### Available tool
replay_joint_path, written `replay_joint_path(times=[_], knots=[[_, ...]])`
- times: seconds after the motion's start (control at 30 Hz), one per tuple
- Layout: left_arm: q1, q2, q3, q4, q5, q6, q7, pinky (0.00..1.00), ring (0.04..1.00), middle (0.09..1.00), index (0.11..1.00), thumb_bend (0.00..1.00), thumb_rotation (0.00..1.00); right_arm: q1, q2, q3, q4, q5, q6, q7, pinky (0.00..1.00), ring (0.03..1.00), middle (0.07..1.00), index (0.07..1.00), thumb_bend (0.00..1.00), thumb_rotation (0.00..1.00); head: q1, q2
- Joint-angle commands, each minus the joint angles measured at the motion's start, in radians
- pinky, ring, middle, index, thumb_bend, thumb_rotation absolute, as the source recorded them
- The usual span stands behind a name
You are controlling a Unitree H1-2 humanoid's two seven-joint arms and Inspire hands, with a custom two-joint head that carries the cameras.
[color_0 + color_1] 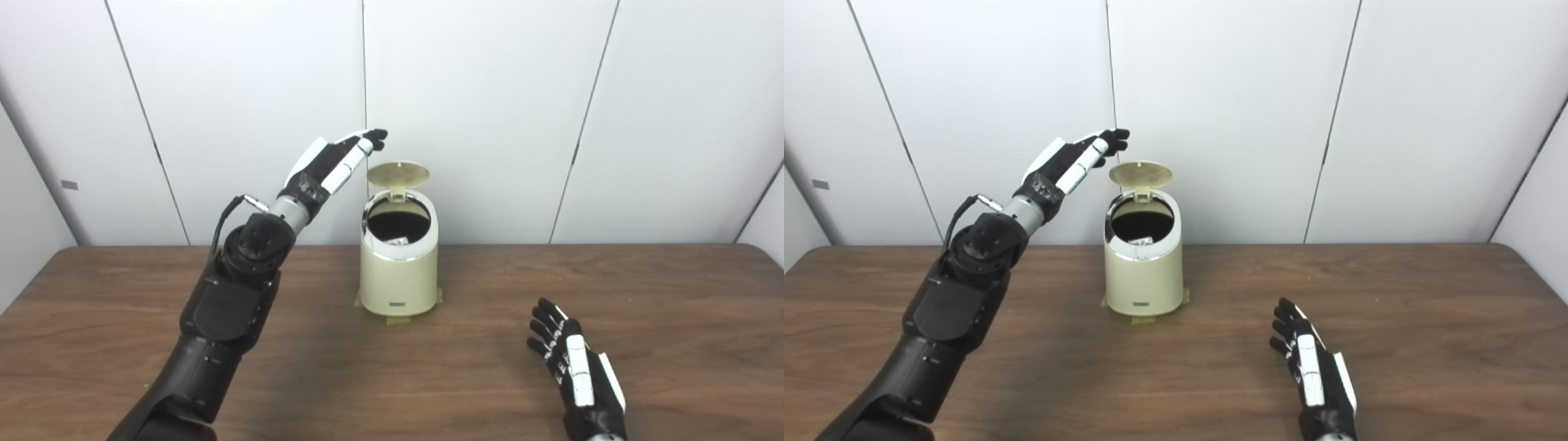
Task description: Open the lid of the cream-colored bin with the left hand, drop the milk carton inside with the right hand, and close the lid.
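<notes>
Cream-colored bin (399, 269) stands upright mid-bench, near the back wall, on tape tabs (397, 320). Lid (398, 174) is swung up on its rear hinge, roughly vertical, mouth fully exposed.

Inside the dark opening, a small pale object with print shows low against the front rim: probably the milk carton (399, 241), though too little is visible to be sure. No carton anywhere on the wooden bench (643, 306).

Left hand (334, 162) raised just beside the top edge of the lid, up and to its left; fingers (375, 137) extended, fairly straight, holding nothing. No contact with the lid.

Right hand (1315, 373) rests low over the bench, well apart from the bin, fingers spread, empty.

Judgement: opening done, drop apparently done. Left: push the lid down to shut it.
</notes>
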Motion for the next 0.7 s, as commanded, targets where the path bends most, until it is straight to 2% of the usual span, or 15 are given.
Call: replay_joint_path(times=[0.0, 0.2, 0.43, 0.57, 0.67], knots=[[-0.083, 0.033, -0.016, -0.046, 0.049, -0.035, -0.002, 0.93, 0.91, 0.84, 0.862, 0.49, 1.0, -0.024, 0.008, -0.001, -0.018, 0.011, -0.042, 0.005, 0.8, 0.891, 0.894, 0.883, 0.6, 1.0, -0.004, 0.002], [-0.078, 0.071, -0.078, -0.109, 0.164, -0.051, -0.011, 0.95, 0.87, 0.775, 0.817, 0.47, 1.0, -0.032, 0.01, -0.004, -0.004, 0.015, -0.032, 0.003, 0.8, 0.884, 0.891, 0.884, 0.61, 0.99, -0.011, 0.003], [-0.072, 0.108, -0.128, -0.152, 0.277, -0.116, -0.02, 0.83, 0.799, 0.731, 0.763, 0.51, 1.0, -0.044, 0.012, -0.005, 0.006, 0.002, -0.014, -0.008, 0.76, 0.866, 0.885, 0.884, 0.6, 1.0, -0.015, 0.012], [-0.061, 0.142, -0.16, -0.214, 0.354, -0.15, -0.033, 0.77, 0.764, 0.731, 0.738, 0.43, 1.0, -0.048, 0.014, -0.003, 0.011, -0.01, -0.007, -0.014, 0.72, 0.855, 0.879, 0.882, 0.59, 1.0, -0.019, 0.024], [-0.051, 0.168, -0.178, -0.25, 0.403, -0.178, -0.044, 0.74, 0.761, 0.736, 0.721, 0.43, 1.0, -0.052, 0.008, 0.0, 0.012, -0.02, -0.001, -0.015, 0.75, 0.857, 0.881, 0.889, 0.59, 1.0, -0.021, 0.027]])
